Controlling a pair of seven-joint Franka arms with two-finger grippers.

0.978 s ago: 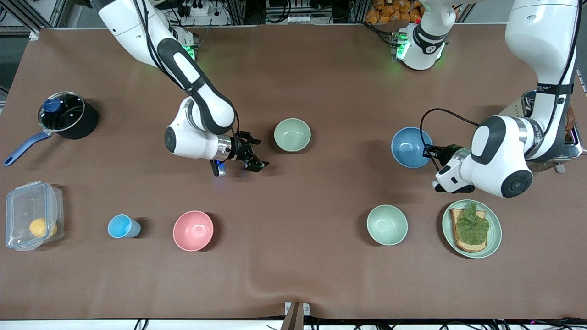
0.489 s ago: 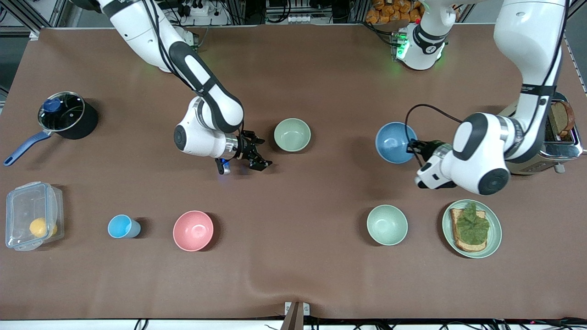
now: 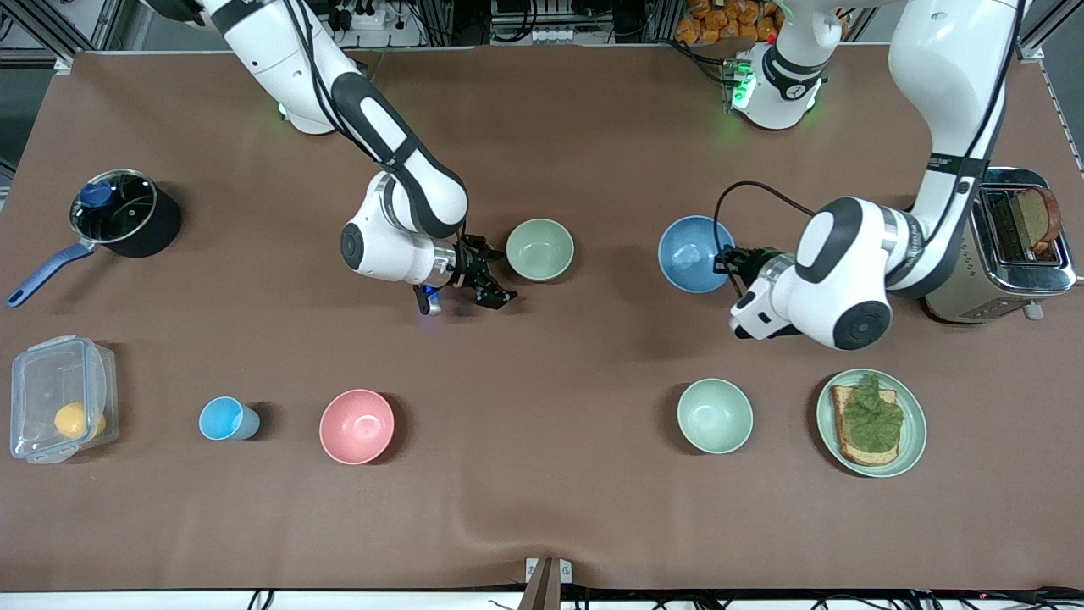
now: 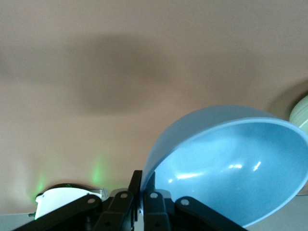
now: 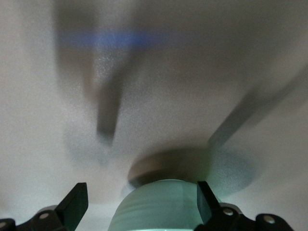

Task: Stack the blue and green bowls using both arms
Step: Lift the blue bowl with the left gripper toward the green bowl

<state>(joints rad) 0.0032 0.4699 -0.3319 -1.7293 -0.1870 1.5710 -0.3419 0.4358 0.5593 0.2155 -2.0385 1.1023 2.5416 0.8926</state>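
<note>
The blue bowl (image 3: 694, 253), at center right of the front view, is clamped at its rim by the left gripper (image 3: 730, 261). At center, the green bowl (image 3: 539, 249) is approached by the right gripper (image 3: 489, 275), whose fingers are spread apart.

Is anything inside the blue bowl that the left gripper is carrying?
Nothing shows inside the blue bowl: its bare interior is visible in both views. The left gripper pinches its rim; that pinched strip is covered. The right gripper is open beside the green bowl.
</note>
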